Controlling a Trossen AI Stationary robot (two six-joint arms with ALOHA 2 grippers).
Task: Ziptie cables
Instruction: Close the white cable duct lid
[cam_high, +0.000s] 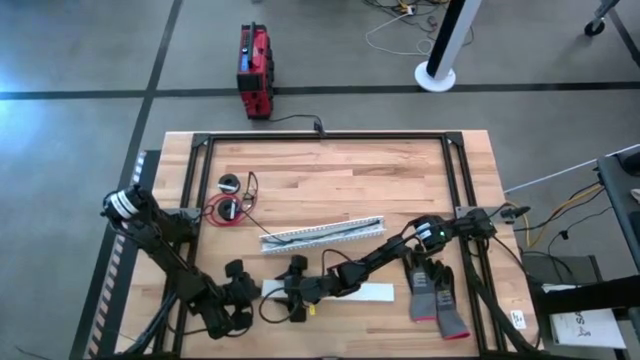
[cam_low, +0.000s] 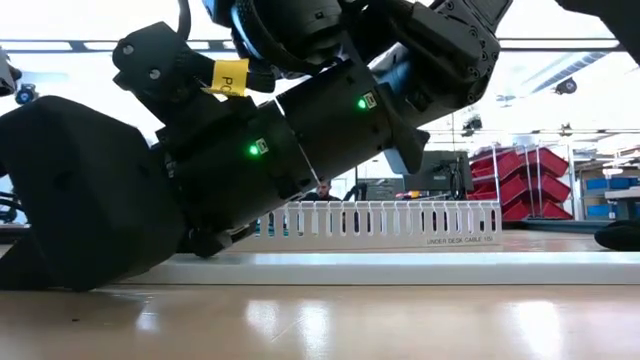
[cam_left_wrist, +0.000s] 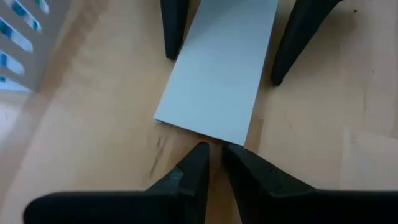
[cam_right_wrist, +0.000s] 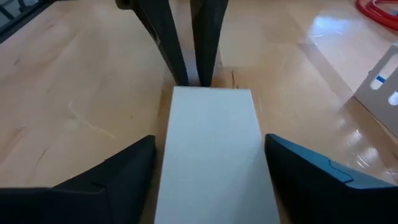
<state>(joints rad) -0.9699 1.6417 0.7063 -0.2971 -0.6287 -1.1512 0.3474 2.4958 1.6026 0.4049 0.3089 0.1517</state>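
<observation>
Where cables (cam_high: 232, 208) coil, no clear axis.

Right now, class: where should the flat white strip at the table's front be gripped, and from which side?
Pinch the flat white strip across its narrow width, by its two long parallel edges, from above. It lies flat on the table, leaving no face to grasp. The open right gripper straddles it so; the left gripper sits at its end.
</observation>
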